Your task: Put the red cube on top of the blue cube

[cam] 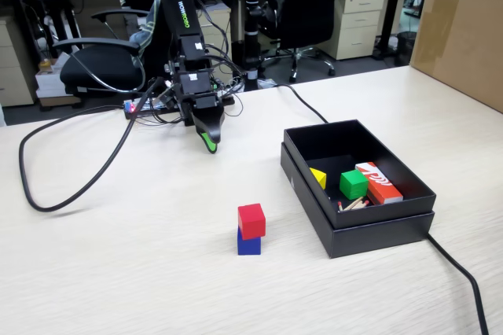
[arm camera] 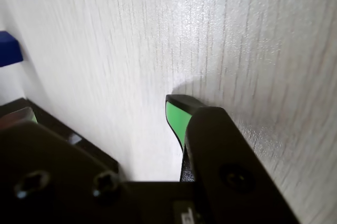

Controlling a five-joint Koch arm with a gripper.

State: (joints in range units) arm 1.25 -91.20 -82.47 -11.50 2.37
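Note:
The red cube (cam: 251, 219) sits off-centre on top of the blue cube (cam: 248, 244) on the pale wood table, in front of the arm. In the wrist view only a corner of the blue cube (arm camera: 7, 48) shows at the left edge, and the red cube is out of view. My gripper (cam: 210, 145) hangs tip-down near the arm's base, well behind the stack, touching neither cube. It holds nothing. One green-padded finger (arm camera: 177, 118) shows in the wrist view just above the table. The other jaw's tip is not visible.
An open black box (cam: 369, 221) stands right of the stack, with a green cube (cam: 353, 184), a yellow piece (cam: 318, 178) and a red-and-white box (cam: 379, 182) inside. Its rim (arm camera: 79, 139) shows in the wrist view. Black cables (cam: 63, 193) loop on the left. A cardboard box (cam: 464, 28) stands far right.

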